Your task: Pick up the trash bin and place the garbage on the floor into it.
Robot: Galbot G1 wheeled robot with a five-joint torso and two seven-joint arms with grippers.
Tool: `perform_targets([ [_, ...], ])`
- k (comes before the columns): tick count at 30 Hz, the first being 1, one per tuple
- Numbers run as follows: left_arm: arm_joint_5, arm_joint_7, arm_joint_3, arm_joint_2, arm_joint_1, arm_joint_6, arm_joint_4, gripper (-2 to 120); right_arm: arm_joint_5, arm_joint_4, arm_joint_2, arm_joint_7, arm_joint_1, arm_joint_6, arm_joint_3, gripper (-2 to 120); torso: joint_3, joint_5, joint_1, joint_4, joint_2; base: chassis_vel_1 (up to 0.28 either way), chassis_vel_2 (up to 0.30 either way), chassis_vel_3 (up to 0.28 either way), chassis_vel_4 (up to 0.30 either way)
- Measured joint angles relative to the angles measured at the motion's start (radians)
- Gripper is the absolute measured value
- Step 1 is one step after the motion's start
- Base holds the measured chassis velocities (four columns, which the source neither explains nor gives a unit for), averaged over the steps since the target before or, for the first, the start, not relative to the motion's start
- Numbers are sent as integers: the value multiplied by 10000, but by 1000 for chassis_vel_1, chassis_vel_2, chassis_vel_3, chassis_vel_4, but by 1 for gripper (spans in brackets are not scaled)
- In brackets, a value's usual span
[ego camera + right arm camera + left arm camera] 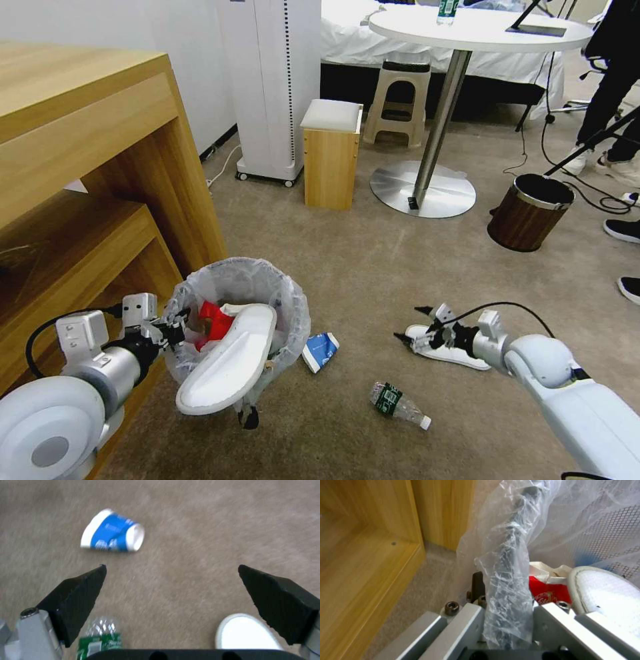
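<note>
Carpet floor; left hand clamps trash bin rim; right hand spread wide above slipper.

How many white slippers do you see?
2: one slipper sticks out of the trash bin; the other slipper lies on the carpet under the right pincer. More may be hidden.

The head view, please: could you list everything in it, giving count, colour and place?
Round black trash bin with white plastic liner: one, held at its rim by the left gripper.
White slipper: one, sticking out of the bin.
White slipper: one, on the beige carpet floor, under the right gripper.
Blue paper cup: one, beside the bin.
Clear plastic bottle: one, green label, on the carpet.
Wood-grain bin: one, far right.
Left gripper: shut on the bin.
Right gripper: open.
</note>
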Motion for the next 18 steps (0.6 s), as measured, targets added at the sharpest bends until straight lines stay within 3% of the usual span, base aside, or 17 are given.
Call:
perform_targets([
  [13, -614, -424, -8, -84, 189, 195, -82, 0, -1331, -1429, 542, -1550, 621, 768, -488, 100, 0, 0, 0, 1, 0, 0, 0, 0, 0],
  [18, -1424, -721, -87, -190, 204, 209, -104, 0, -1780, -2021, 748, -2830, 1009, 1314, -577, 100, 0, 0, 0, 0, 0, 0, 0, 0, 0],
])
